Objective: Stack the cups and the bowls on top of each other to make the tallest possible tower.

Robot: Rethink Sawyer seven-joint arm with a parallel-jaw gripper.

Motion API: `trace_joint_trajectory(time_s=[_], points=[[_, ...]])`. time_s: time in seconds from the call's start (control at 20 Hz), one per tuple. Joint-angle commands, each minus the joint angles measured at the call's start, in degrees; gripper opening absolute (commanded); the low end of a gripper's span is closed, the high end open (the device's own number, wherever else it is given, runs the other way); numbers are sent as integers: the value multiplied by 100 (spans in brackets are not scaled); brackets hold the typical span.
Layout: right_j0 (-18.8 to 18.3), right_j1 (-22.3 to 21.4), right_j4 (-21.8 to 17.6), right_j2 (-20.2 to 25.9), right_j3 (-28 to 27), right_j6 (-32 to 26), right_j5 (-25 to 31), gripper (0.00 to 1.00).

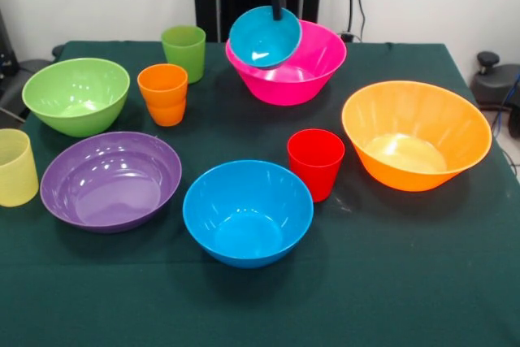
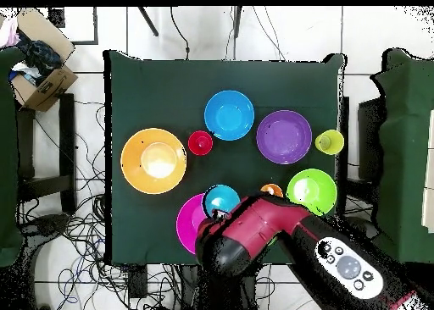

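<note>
My gripper comes down from the top and is shut on the far rim of the small blue bowl. The bowl hangs tilted over the left side of the pink bowl; I cannot tell if they touch. On the table stand the green cup, orange cup, red cup and pale yellow cup. The lime green bowl, purple bowl, large blue bowl and orange bowl each sit alone. No tower stands.
In the overhead view my arm covers part of the pink bowl and hides the green cup. The small blue bowl shows beside it. A cardboard box and cables lie on the floor around the table.
</note>
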Motion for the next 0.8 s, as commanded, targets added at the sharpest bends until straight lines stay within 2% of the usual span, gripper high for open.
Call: trace_joint_trajectory(time_s=[0.05,0.2,0.3,0.4,0.8], points=[[475,-598,-675,754,664,-1129,-414,0],[573,-1096,-376,658,887,-269,-560,0],[560,-1282,-181,613,962,-26,-630,0],[566,-1223,-195,465,901,131,-679,0],[627,-597,-854,-445,451,716,-1115,0]])
